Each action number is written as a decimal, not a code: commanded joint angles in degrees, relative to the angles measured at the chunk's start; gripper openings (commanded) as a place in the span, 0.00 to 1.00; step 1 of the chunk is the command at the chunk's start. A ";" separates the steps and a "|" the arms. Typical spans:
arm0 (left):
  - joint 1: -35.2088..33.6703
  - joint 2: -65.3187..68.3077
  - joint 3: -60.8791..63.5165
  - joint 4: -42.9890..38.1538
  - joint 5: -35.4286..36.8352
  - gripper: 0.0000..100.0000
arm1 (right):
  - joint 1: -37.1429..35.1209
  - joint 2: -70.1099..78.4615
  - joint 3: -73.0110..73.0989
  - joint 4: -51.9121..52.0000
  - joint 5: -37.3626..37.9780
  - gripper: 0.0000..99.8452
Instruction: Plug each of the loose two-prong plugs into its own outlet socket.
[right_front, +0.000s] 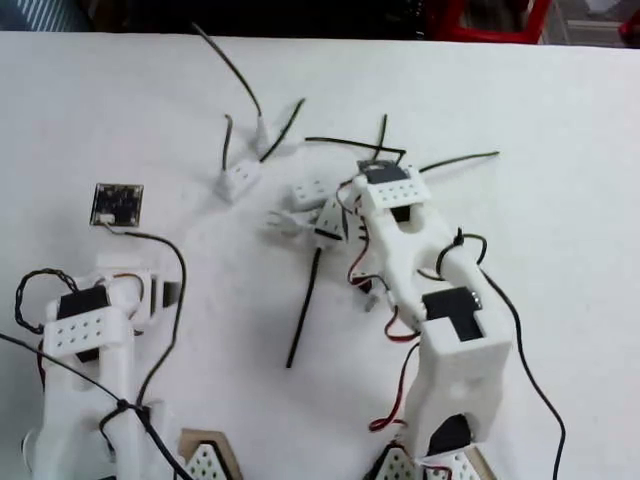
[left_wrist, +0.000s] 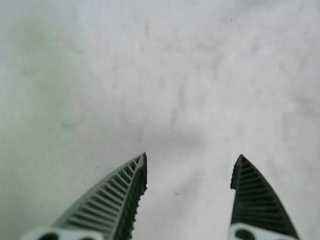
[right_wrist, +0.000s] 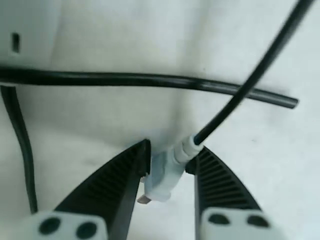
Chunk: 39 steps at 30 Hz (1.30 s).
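The right gripper (right_wrist: 169, 156) clamps the white plug (right_wrist: 161, 181) low in frame, apparently for insertion; the left gripper (left_wrist: 192, 160) gapes wide, idle

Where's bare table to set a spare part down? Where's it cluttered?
Free: far-left table beyond the small board; right edge past the right arm. Crowded: centre, cables and white blocks around the right gripper, shut on a plug.
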 joint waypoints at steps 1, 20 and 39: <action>-0.40 -1.80 -0.26 -1.05 0.18 0.27 | -0.57 -0.31 -0.26 -0.22 -0.53 0.12; -0.40 -1.80 -0.26 -1.05 0.18 0.27 | -0.57 -0.92 -0.70 4.26 -0.26 0.11; -0.40 -1.80 -0.26 -1.05 0.18 0.27 | -0.57 -0.31 -6.51 10.24 -0.44 0.09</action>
